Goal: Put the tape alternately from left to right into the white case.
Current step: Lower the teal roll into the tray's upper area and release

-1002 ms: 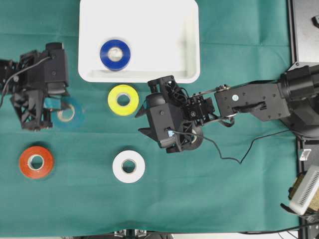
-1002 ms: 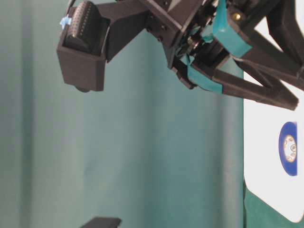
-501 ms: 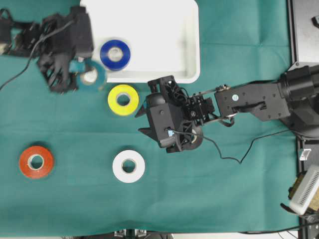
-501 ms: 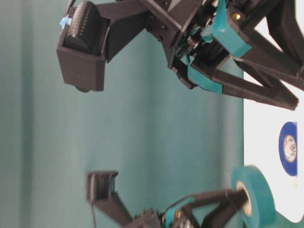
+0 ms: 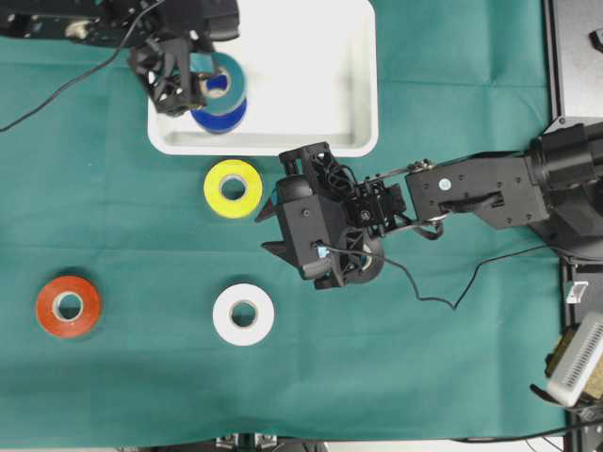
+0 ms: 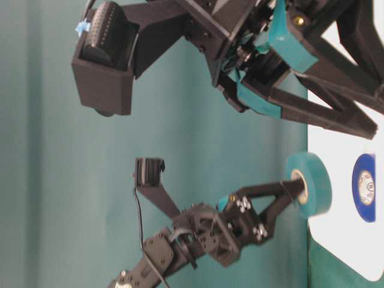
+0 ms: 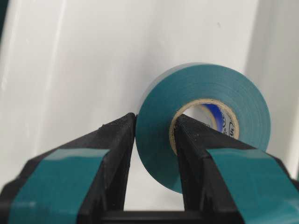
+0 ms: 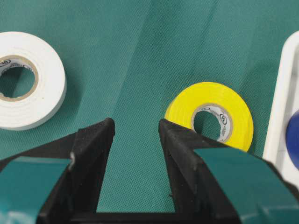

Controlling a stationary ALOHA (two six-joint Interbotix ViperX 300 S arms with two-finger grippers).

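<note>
**Left gripper holds teal roll above the white case; right gripper parted over the cloth**

Left gripper (image 7: 154,154): jaws clamped on the wall of the teal tape roll (image 7: 203,121), one finger against the outer face, the other through the pale core. The roll is held roughly flat. In the overhead view the teal roll (image 5: 222,80) sits over the left part of the white case (image 5: 311,85), directly above the blue tape roll (image 5: 219,115), which lies flat inside the case near its front-left corner. The table-level view shows the teal roll (image 6: 308,185) raised clear of the case floor.

Right gripper (image 8: 136,140): jaws part-way open, nothing between them. It hangs over the green cloth (image 5: 424,358), just in front of the case. The yellow tape roll (image 8: 210,116) lies flat just beside one finger; the white tape roll (image 8: 25,80) lies flat further off on the other side.

Remaining items: the orange-red tape roll (image 5: 68,306) lies flat at the left of the cloth, well apart from both grippers. The black roll is partly visible beneath the right gripper.
</note>
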